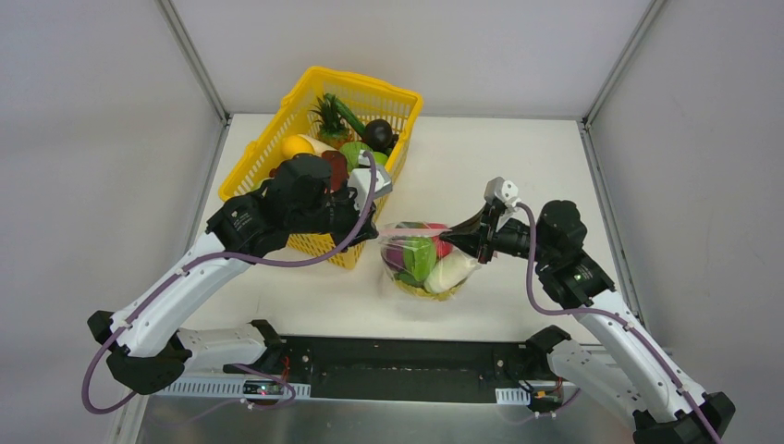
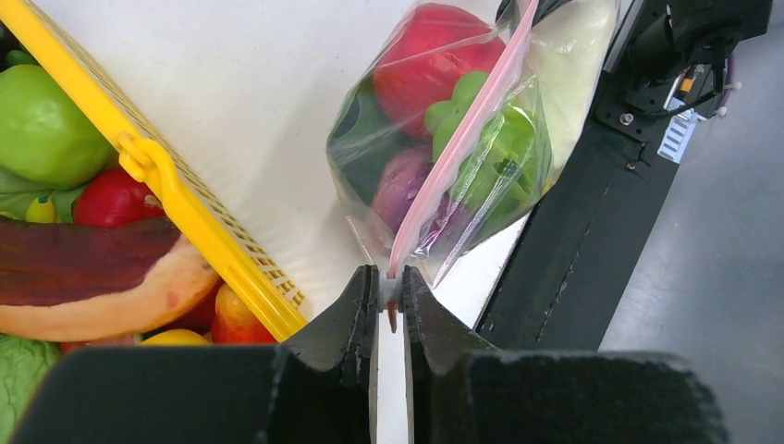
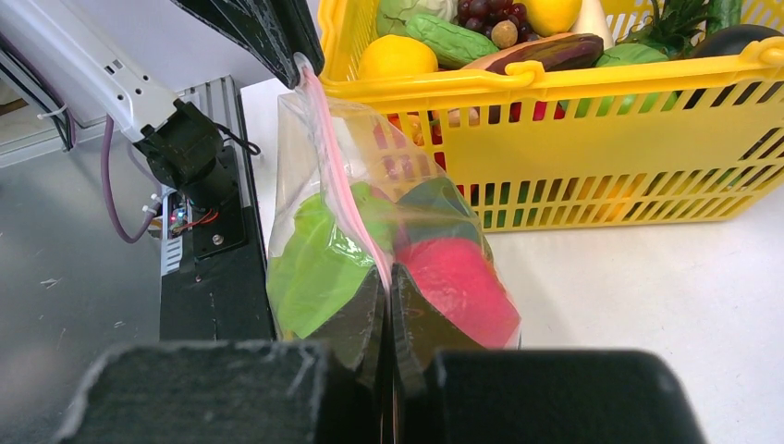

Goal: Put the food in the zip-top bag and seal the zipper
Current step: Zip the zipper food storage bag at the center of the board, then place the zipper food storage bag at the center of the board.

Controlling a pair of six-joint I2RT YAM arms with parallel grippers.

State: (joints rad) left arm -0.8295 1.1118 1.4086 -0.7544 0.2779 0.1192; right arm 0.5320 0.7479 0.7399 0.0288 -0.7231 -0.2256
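The bag (image 1: 421,261) is thin clear film, and I judge it soft, crinkly and slippery, with no stiffness of its own. It is full of food (image 2: 481,148): a red apple (image 2: 434,55), a white radish (image 1: 453,273), and green and purple pieces pressed against the film. The toys look hollow, so I expect the load to be light but bulky. It bulges the walls outward just under the zipper (image 3: 342,199).

That pink strip is the only firm line on the bag, and it is where I would take hold. A grip on the bare film would likely slide or stretch. The strip runs taut between my two arms.

My left claw (image 2: 390,282) is closed tight on one end of it. My right claw (image 3: 388,277) is pinched together on it further along, above the apple. I cannot tell whether the tracks are pressed shut along their whole length. To seal it I would keep one end anchored and run a firm pinch along the strip. The bulging food may push the tracks apart.

The bag seems to rest on the white surface (image 1: 518,166) near its front edge, just beside the yellow basket (image 3: 555,72), which holds more toys.
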